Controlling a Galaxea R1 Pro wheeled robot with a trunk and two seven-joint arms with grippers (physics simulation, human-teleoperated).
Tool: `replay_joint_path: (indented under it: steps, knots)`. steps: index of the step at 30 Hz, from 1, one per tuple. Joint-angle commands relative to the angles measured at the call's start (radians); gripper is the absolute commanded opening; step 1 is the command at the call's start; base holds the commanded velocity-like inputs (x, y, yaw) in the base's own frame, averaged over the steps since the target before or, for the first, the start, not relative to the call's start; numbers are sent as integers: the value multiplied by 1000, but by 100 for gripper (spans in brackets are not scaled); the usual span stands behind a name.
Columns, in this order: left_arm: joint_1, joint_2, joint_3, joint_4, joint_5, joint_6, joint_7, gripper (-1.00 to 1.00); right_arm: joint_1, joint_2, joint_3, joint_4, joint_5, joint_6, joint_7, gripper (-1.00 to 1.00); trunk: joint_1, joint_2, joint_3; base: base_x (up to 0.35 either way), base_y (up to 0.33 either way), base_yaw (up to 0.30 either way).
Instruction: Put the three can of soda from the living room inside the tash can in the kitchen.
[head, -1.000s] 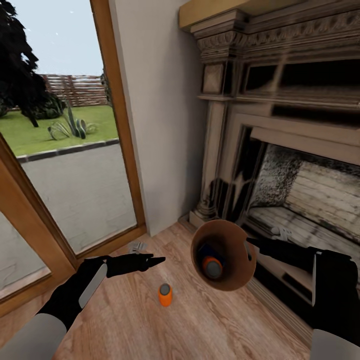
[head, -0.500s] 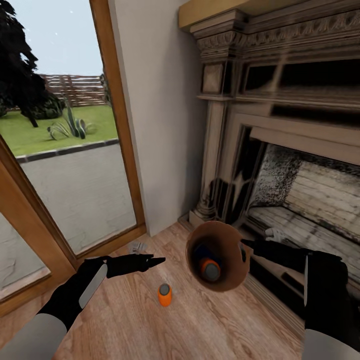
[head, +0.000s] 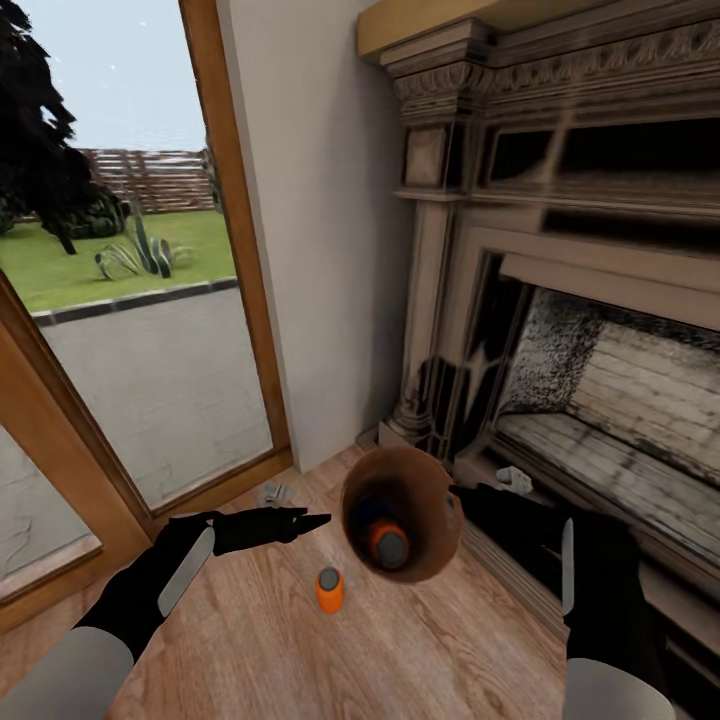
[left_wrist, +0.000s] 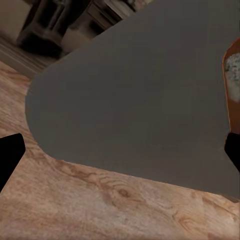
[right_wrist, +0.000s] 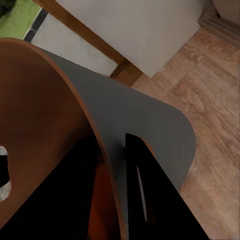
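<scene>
Head view: brick fireplace fills right side; wood-framed glass door at left; light wood floor below. Trash can held off floor, tipped with mouth toward camera, right gripper clamped on its rim, one finger inside, one outside per right wrist view. Inside bin: orange can, blue can behind it. Second orange can upright on floor, just beside bin. Left gripper near floor can, fingers spread, empty.

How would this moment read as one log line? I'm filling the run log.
right pincer: grips bin rim | bin: lifted, tilted, cans inside | left pincer: empty | orange can: on floor
</scene>
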Motion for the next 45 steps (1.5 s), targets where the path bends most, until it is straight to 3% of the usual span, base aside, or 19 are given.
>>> replay_joint_path:
  steps: [1, 6, 10, 20, 25, 32, 45]
  knots:
    - [0, 0, 0, 0, 0, 0, 0, 100, 0, 0, 0, 5, -29, 0, -7, -100, 0, 0, 0, 0, 0, 0]
    - [0, 0, 0, 0, 0, 0, 0, 100, 0, 2, 1, 15, -114, -54, -147, -100, 0, 0, 0, 0, 0, 0]
    - [0, 1, 0, 1, 0, 0, 0, 100, 0, 2, 8, 14, -186, -96, -207, -100, 0, 0, 0, 0, 0, 0]
    - [0, 1, 1, -1, 0, 0, 0, 100, 0, 2, 13, 13, -197, -100, -250, -100, 0, 0, 0, 0, 0, 0]
    - [0, 2, 1, -2, 0, 0, 0, 100, 0, 2, 17, 11, -198, -89, -248, -100, 0, 0, 0, 0, 0, 0]
    - [0, 2, 3, -4, 1, 1, 0, 100, 0, 2, 60, -4, -198, -86, -251, -100, 0, 0, 0, 0, 0, 0]
    - [0, 2, 2, -2, 0, 2, 0, 100, 0, 2, 62, -6, -198, -86, -246, -100, 0, 0, -8, 0, 0, 0]
